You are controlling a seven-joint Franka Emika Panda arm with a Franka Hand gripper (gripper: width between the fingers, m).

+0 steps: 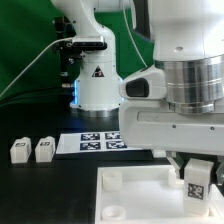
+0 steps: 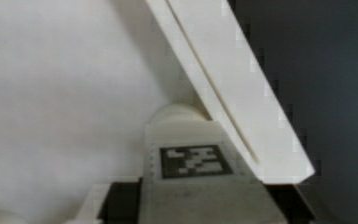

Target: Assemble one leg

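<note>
My gripper (image 1: 197, 168) is shut on one leg (image 1: 197, 184), a small white block with a black-and-white tag, and holds it upright over the large white plate (image 1: 135, 200) near the exterior view's right. In the wrist view the leg (image 2: 194, 150) sits between my fingers (image 2: 130, 203), its far end at the plate's raised edge (image 2: 229, 80); I cannot tell whether it touches the plate. Two more legs (image 1: 19, 151) (image 1: 43, 149) stand on the black table at the exterior view's left. The fourth leg is mostly hidden behind my gripper.
The marker board (image 1: 95, 141) lies flat behind the plate, in front of the arm's white base (image 1: 98, 85). A round socket boss (image 1: 113, 180) rises from the plate's near-left corner. A green backdrop hangs behind.
</note>
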